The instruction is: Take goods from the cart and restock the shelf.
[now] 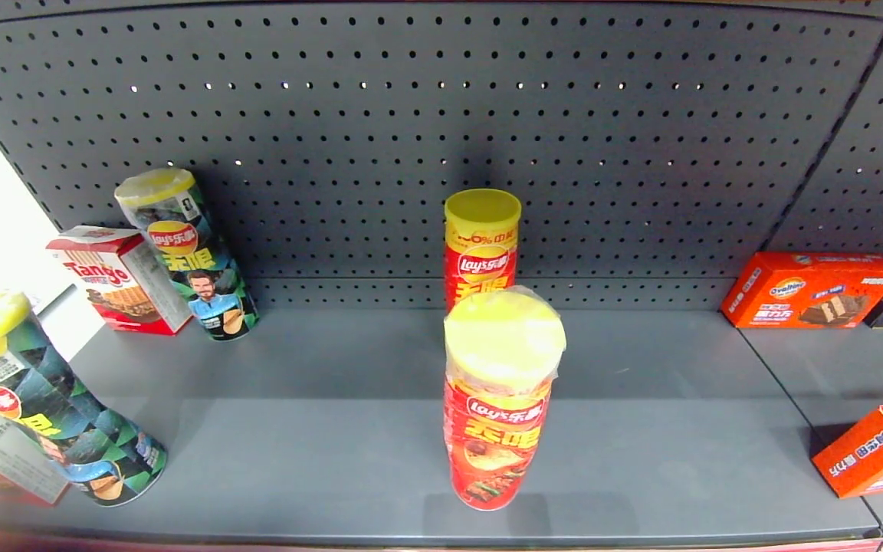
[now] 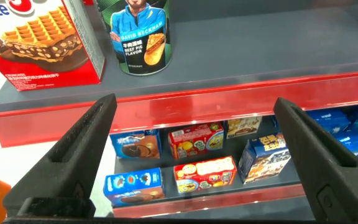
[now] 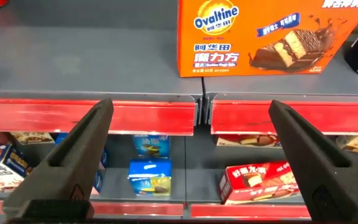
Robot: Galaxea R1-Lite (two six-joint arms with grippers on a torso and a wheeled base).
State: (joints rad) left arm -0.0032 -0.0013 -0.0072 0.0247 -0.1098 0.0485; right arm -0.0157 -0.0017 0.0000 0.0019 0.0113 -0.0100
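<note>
Two red chip cans with yellow lids stand mid-shelf, one at the front (image 1: 499, 399) and one behind it (image 1: 481, 245) by the pegboard. My left gripper (image 2: 194, 102) is open and holds nothing. It hangs in front of the shelf's red front strip (image 2: 229, 99), below a green chip can (image 2: 140, 34) and a wafer box (image 2: 39, 40). My right gripper (image 3: 191, 104) is also open with nothing in it, facing the red strip (image 3: 142, 115) under an orange chocolate-wafer box (image 3: 263, 34).
On the grey shelf (image 1: 319, 429), left side, stand two green cans (image 1: 185, 253) (image 1: 50, 406) and two wafer boxes (image 1: 119, 280). Orange boxes (image 1: 809, 290) (image 1: 874, 456) sit at right. The lower shelf holds several biscuit boxes (image 2: 197, 140) (image 3: 151, 174).
</note>
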